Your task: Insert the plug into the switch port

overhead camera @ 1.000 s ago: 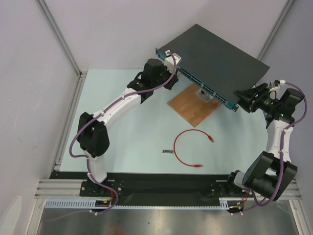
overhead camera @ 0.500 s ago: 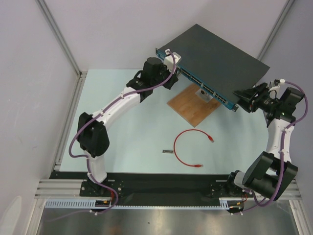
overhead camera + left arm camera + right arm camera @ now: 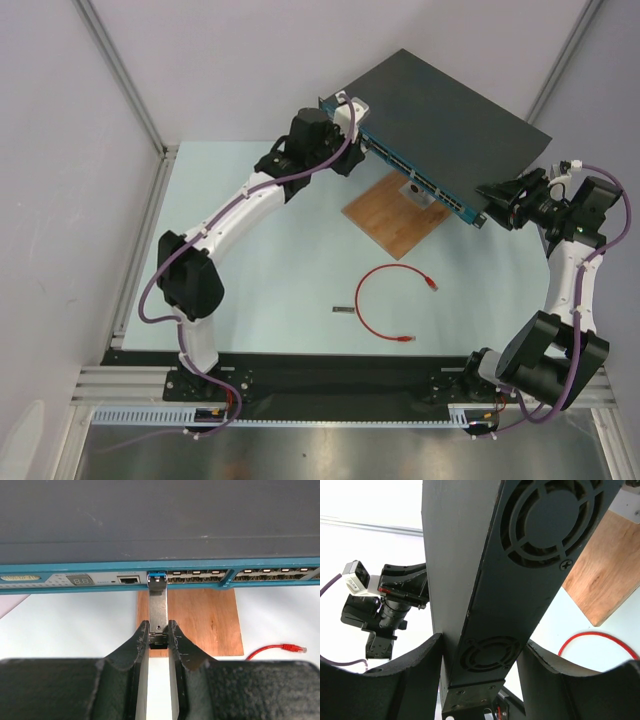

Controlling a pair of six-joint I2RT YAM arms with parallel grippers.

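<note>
Squarely ahead of the left hand [image 3: 158,639], pinched narrow between its fingers [image 3: 140,645], the plug [image 3: 158,605] reaches forward, its blue tip at a port [image 3: 157,575] of the switch [image 3: 160,525] (right hand [image 3: 480,652] clamps the switch's end).

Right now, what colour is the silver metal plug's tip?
Blue tip on the plug; left wrist view shows it best.

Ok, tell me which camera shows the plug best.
Left wrist: the plug sits centre frame, pinched by the left gripper, its blue-tipped end at a port on the switch. In top external it cannot be made out at the left gripper. Right wrist shows only the switch's fan end, no plug.
</note>
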